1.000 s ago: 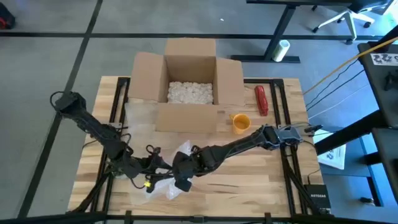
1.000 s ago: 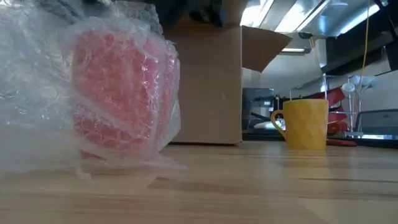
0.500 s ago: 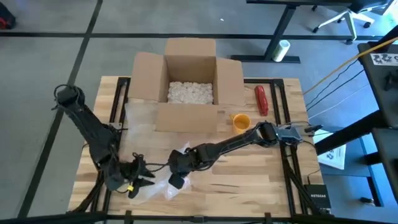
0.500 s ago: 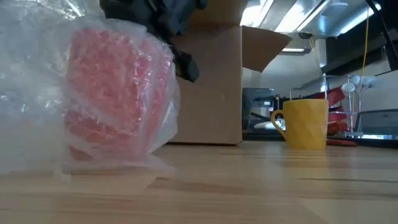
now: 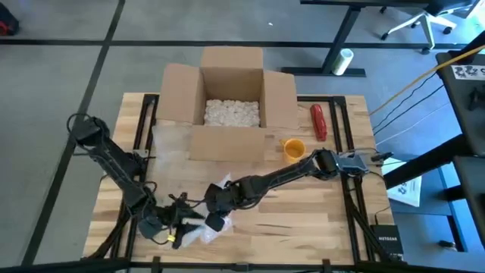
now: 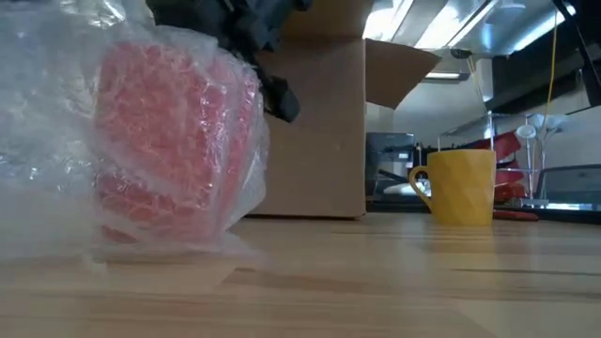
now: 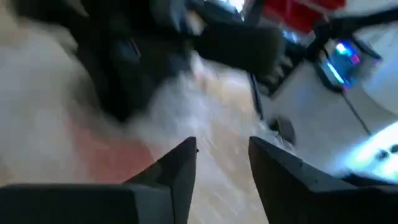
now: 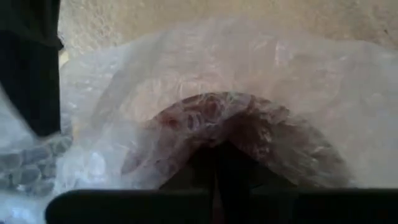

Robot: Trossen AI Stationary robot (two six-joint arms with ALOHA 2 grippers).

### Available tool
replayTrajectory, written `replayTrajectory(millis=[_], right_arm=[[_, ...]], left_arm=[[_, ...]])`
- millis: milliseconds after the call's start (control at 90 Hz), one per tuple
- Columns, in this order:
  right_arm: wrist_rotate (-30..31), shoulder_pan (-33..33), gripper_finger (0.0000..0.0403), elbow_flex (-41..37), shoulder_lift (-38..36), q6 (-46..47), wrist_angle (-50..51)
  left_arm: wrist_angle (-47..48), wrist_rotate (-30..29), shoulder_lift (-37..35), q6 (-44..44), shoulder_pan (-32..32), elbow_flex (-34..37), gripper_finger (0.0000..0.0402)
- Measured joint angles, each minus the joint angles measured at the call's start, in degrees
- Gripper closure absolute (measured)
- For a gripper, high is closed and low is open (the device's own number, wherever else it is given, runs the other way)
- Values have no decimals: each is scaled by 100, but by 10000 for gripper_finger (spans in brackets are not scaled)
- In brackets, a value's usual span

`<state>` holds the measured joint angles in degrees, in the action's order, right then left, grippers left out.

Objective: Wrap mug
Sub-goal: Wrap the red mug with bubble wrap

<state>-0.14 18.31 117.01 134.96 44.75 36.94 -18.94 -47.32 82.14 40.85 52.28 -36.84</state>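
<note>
Fingers (image 7: 221, 171) of left gripper (image 5: 173, 227) apart, beside bubble wrap (image 6: 56, 141).

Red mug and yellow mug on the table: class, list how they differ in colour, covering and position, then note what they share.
The red mug is swathed in bubble wrap; the yellow mug is bare. The red mug sits tilted; the yellow mug stands upright, handle showing. The red mug lies near the table's front with the right claw at it; the yellow mug stands untouched beside the cardboard box. Both rest on the wooden table.
</note>
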Motion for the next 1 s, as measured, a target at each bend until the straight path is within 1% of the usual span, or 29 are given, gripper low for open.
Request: replayTrajectory(millis=[67, 111, 233, 389, 489, 656, 778, 889, 1000], right_arm=[[0, 10, 403, 2, 0, -2, -8], [0, 17, 403, 3, 0, 0, -6], [8, 42, 403, 7, 0, -12, 2], [9, 45, 403, 9, -2, -141, 23], [12, 48, 403, 36, -119, -137, 414], [343, 146, 403, 685, -320, -17, 1434], [570, 260, 403, 1305, -334, -20, 1874], [977, 380, 403, 1682, -335, -25, 1806], [1262, 472, 403, 1800, -338, -162, 1760]], left_arm=[[-85, -294, -38, -296, -87, 0, 270], [-136, -349, -54, -406, -161, 0, 270], [-129, -156, -63, -397, -248, 0, 270], [-131, -146, -63, -384, -249, 0, 270], [-124, -135, -63, -384, -323, 0, 270], [-122, -134, -63, -511, -462, 0, 270], [-77, -132, -63, -519, -601, 0, 270], [116, -132, -63, -473, -742, 0, 270], [321, -132, -63, -316, -867, 0, 270]])
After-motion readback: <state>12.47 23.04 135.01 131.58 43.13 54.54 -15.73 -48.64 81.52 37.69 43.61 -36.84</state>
